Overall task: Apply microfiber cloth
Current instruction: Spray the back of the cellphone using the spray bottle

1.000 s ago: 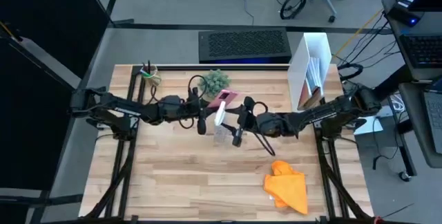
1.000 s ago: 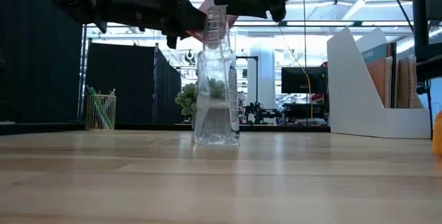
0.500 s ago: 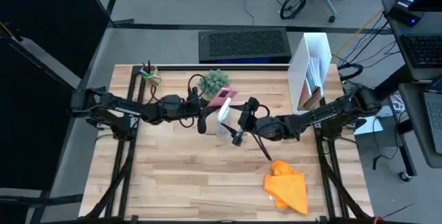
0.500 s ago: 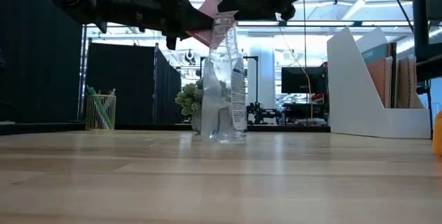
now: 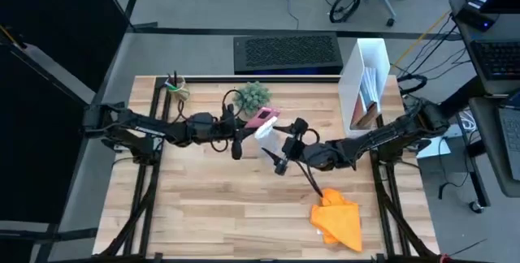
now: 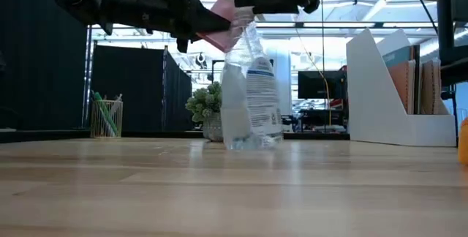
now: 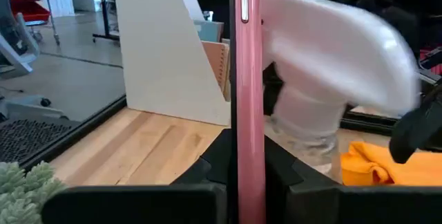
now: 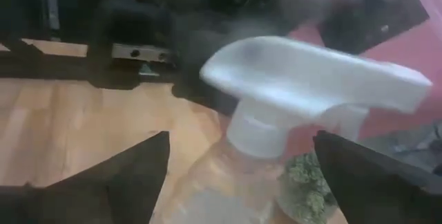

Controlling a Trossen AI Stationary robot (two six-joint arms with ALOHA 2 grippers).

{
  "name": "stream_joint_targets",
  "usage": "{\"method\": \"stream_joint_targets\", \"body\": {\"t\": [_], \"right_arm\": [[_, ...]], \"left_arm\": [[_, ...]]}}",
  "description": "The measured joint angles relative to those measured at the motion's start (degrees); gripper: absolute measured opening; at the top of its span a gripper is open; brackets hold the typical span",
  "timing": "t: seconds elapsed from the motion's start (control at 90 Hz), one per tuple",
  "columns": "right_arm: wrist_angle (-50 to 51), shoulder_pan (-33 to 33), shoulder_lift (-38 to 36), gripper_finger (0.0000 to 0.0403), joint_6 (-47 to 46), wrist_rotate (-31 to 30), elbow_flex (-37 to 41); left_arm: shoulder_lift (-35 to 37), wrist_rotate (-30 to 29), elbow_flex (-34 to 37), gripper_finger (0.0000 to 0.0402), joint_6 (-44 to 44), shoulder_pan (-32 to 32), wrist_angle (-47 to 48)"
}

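High view: left pincer (image 5: 249, 130) is pinching the pink phone (image 5: 263, 118) while right pincer (image 5: 276, 154), spread, is facing the spray bottle (image 6: 251, 83); grasping the bottle probably comes next.

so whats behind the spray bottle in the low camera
A small potted plant shows just beside the spray bottle, partly covered by it. A white file holder stands off to the side. The pink phone sits above the bottle in the left end effector.

Surface: pale wooden slatted table (image 5: 211, 206)
On it: bright orange microfiber cloth (image 5: 338, 218) (crumpled), clear plastic spray bottle (image 6: 250, 91), white file holder (image 5: 366, 80), small potted plant (image 5: 253, 95)
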State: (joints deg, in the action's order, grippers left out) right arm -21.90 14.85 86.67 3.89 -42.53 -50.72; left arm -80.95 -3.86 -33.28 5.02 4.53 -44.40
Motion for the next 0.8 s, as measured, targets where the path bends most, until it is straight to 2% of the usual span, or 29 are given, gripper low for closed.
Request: {"method": "stream_joint_targets", "body": {"t": [0.133, 0.289, 0.489, 0.656, 0.8], "right_arm": [[0.9, 0.1, 0.0, 0.0339, -3.8, 0.9, 0.0], [1.6, 0.4, 0.0, 0.0339, -8.2, 7.0, 0.0], [4.9, 1.0, 0.0, 0.0339, -12.0, 7.7, 0.0], [11.9, 1.0, 0.0, 0.0339, -17.2, 8.0, 0.0], [14.4, 0.8, 0.0, 0.0339, -18.7, 6.6, 0.0]], "left_arm": [[0.0, -0.3, 0.0, 0.0015, 0.0, 0.0, -0.1], [0.0, -0.4, 0.0, 0.0015, 0.2, 0.0, -0.1], [0.0, -0.6, 0.0, 0.0015, 0.5, -0.2, 0.5], [0.0, 0.0, 0.0, 0.0015, 0.7, -2.1, 8.5], [0.0, -2.0, 0.0, 0.0015, 2.5, -4.6, 13.7]]}}
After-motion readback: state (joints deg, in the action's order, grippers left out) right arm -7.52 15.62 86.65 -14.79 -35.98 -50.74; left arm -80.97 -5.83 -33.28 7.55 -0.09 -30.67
